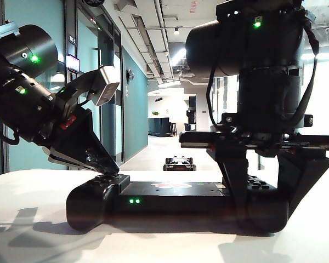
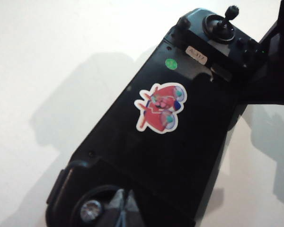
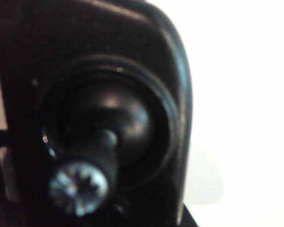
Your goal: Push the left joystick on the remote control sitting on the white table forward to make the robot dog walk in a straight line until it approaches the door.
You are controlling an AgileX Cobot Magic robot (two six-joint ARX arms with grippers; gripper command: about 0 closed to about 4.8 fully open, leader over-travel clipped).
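Note:
The black remote control (image 1: 170,200) lies across the white table (image 1: 38,224), two green lights on its front and a red-white logo (image 2: 158,107) on top. My left gripper (image 1: 114,171) slants down onto its left end, shut, the tips (image 2: 125,201) close beside the left joystick (image 2: 91,211). My right gripper (image 1: 266,211) straddles the controller's right end, one finger (image 1: 236,186) in front and one behind, closed on it. The right wrist view is filled by the right joystick (image 3: 78,187). The robot dog (image 1: 179,163) lies small in the corridor beyond the table.
A long corridor runs away behind the table, with a teal wall and glass doors (image 1: 107,98) on its left side and a bright room at the far end. The right arm's finger (image 2: 274,61) shows beside the controller's far end.

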